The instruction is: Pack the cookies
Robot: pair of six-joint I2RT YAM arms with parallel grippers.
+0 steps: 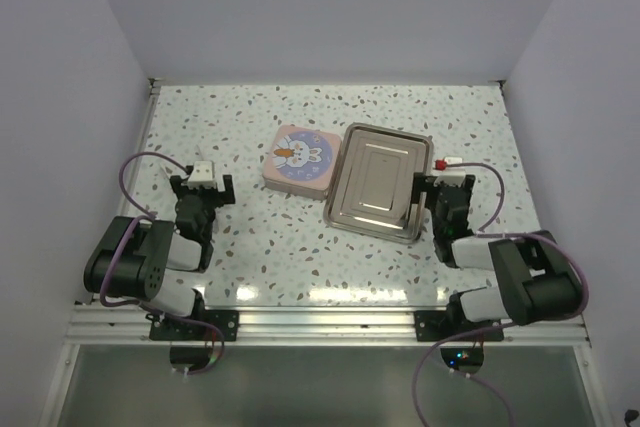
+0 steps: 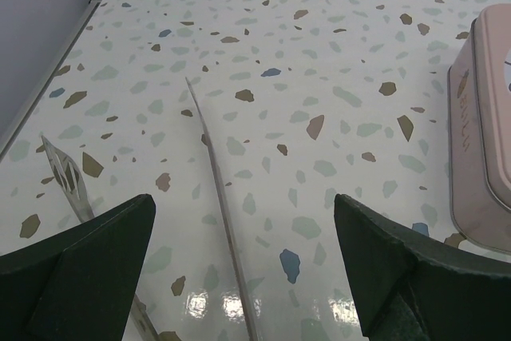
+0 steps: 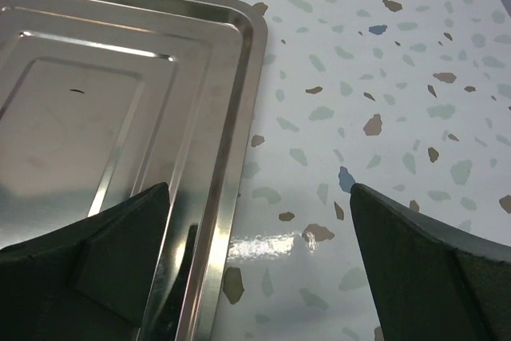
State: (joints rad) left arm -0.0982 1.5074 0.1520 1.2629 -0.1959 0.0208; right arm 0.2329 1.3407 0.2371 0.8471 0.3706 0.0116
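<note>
No cookies show in any view. A closed pink square tin (image 1: 297, 158) with a rabbit on its lid sits at the table's middle, and its side appears at the right edge of the left wrist view (image 2: 483, 125). An empty steel tray (image 1: 380, 180) lies just right of it. My left gripper (image 1: 203, 187) rests low over a thin metal utensil on the table, left of the tin, open with nothing between its fingers (image 2: 243, 221). My right gripper (image 1: 445, 187) is open at the tray's right edge; its left finger is over the tray rim (image 3: 239, 101), its right finger over the table (image 3: 259, 213).
The speckled tabletop (image 1: 250, 247) is walled in white on the left, back and right. A long thin metal utensil (image 2: 215, 189), like tongs, lies on the surface under my left gripper. Both arm bases stand at the near edge.
</note>
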